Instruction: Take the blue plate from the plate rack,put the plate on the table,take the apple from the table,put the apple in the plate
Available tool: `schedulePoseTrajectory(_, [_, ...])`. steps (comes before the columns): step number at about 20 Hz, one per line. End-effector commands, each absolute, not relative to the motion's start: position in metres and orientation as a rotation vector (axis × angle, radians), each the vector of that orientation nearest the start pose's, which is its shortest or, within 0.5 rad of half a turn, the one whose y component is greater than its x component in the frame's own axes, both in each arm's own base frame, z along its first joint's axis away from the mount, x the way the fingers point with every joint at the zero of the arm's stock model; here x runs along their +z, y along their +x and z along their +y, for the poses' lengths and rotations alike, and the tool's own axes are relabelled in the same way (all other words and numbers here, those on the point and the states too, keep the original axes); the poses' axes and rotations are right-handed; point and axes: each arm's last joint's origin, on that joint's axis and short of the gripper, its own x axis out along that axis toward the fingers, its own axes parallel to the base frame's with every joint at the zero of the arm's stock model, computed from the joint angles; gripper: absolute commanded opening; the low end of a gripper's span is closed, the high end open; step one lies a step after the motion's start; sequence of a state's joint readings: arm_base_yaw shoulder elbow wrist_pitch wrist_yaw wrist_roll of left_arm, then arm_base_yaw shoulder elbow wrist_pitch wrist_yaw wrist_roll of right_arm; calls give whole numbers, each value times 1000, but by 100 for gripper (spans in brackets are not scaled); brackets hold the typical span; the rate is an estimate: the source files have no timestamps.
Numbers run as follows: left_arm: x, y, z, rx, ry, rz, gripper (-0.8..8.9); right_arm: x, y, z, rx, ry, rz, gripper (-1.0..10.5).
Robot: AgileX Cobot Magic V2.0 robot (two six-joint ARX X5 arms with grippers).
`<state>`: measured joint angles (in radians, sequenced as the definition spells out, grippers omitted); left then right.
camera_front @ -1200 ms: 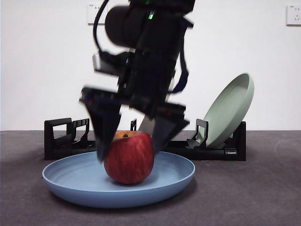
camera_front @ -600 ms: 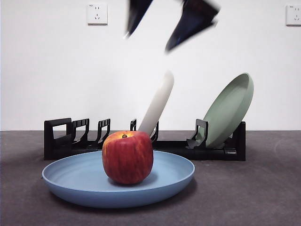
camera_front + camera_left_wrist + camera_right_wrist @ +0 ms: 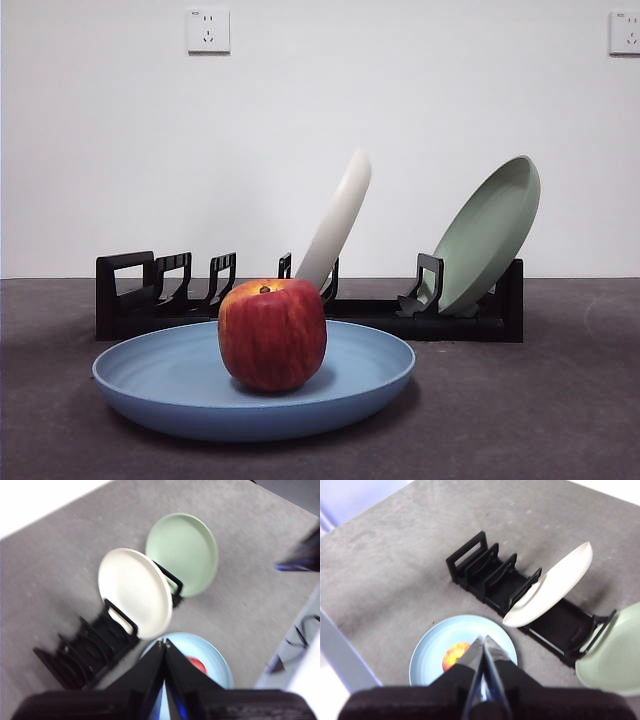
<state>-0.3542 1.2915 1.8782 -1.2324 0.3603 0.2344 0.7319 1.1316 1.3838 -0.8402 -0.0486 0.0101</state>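
The red apple [image 3: 272,333] stands stem up in the middle of the blue plate [image 3: 250,405], which lies flat on the dark grey table [image 3: 540,420] in front of the black plate rack [image 3: 130,295]. No gripper shows in the front view. My left gripper [image 3: 164,641] hangs high above the table, shut and holding nothing, with the blue plate [image 3: 217,657] and apple [image 3: 198,664] far below it. High over the scene too, my right gripper [image 3: 482,639] is shut and holds nothing, above the blue plate [image 3: 432,650] and apple [image 3: 453,656].
A cream-white plate [image 3: 336,220] leans in the rack's middle slots. In the rack's right end leans a pale green plate [image 3: 490,235]. The rack's left slots [image 3: 480,565] hold nothing. The other arm shows as a dark blur [image 3: 305,555] at the left wrist view's edge.
The open gripper that stood around the apple rose straight up and left the front view. Apple and blue plate stayed in place.
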Motion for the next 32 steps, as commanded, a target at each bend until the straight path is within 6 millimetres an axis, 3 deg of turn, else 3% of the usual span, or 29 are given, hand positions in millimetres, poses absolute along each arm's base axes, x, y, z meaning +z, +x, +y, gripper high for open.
schedulePoseTrajectory(1, [466,178,-76,-741,170,553,-8,399,157,142,750,-207,601,-11])
schedulePoseTrajectory(10, [345,138,-58,-574,49,452,-8,315,161,146,728,-145,651,-11])
schedulePoseTrajectory(15, [291,124,-50,-488,17,421,-8,263,152,138,708,-83,646,-12])
schedulePoseTrajectory(18, [266,126,-50,-430,-33,416,-8,237,146,133,712,-83,608,-11])
schedulePoseTrajectory(26, [250,124,-49,-440,-50,528,-1,232,145,129,646,-140,611,1])
schedulePoseTrajectory(32, [249,123,-49,-443,-50,535,-1,232,145,129,646,-140,612,1])
